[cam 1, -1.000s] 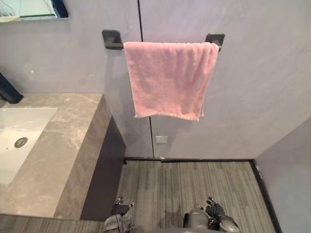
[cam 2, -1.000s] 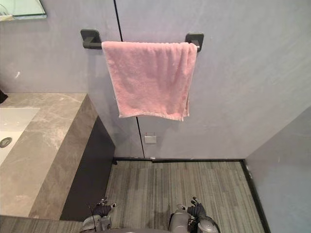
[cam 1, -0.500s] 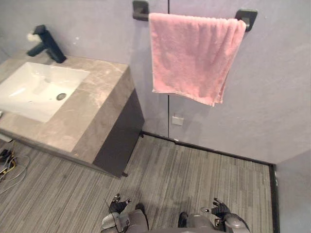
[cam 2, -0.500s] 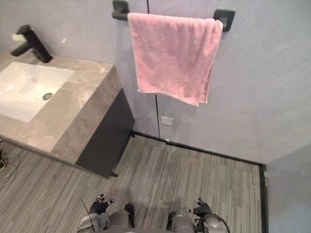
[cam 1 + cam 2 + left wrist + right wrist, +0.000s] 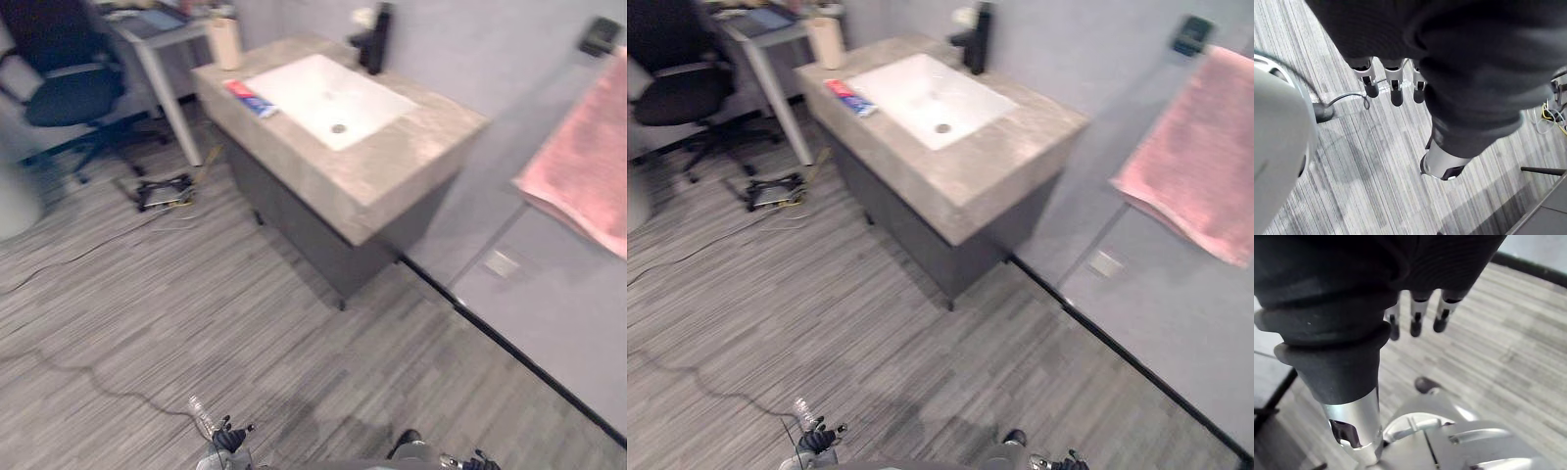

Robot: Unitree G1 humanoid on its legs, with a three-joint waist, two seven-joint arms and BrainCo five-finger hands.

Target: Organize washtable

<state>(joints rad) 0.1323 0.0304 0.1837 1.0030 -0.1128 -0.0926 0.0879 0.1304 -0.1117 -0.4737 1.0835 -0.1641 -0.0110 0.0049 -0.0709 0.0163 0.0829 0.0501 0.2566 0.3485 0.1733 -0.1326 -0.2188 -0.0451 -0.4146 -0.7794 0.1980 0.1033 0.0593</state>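
a grey-brown stone tabletop point(image 5: 416, 157) sits on a dark cabinet point(image 5: 313, 235) against the grey wall, well ahead of the robot and across a stretch of grey striped floor point(image 5: 196, 323). a white rectangular sink basin point(image 5: 328, 93) is sunk into the tabletop, with a black angular faucet point(image 5: 377, 39) upright at its wall side. a red and blue flat tube point(image 5: 251, 98) lies on the stone just beside the basin, on the side away from the towel. a beige cylindrical cup point(image 5: 227, 39) stands upright at the far corner of the tabletop, near the tube but apart from it; what it holds is too blurred to tell. on the wall to the right a pink terry towel point(image 5: 1200, 186) hangs below a black square bracket point(image 5: 1192, 34), and a small pale wall plate point(image 5: 501, 262) sits low on the wall near it. beyond the cup end, a second, pale grey tabletop point(image 5: 157, 24) stands on thin legs with a black swivel office chair point(image 5: 69, 78) beside it. the left hand point(image 5: 1396, 83) hangs low over the floor, its fingers point(image 5: 1369, 81) straight, side by side and holding nothing. the right hand point(image 5: 1415, 316) hangs low on the other side, its fingers point(image 5: 1442, 313) likewise straight, close together and empty. both hands are well apart from the tabletop and everything on it.
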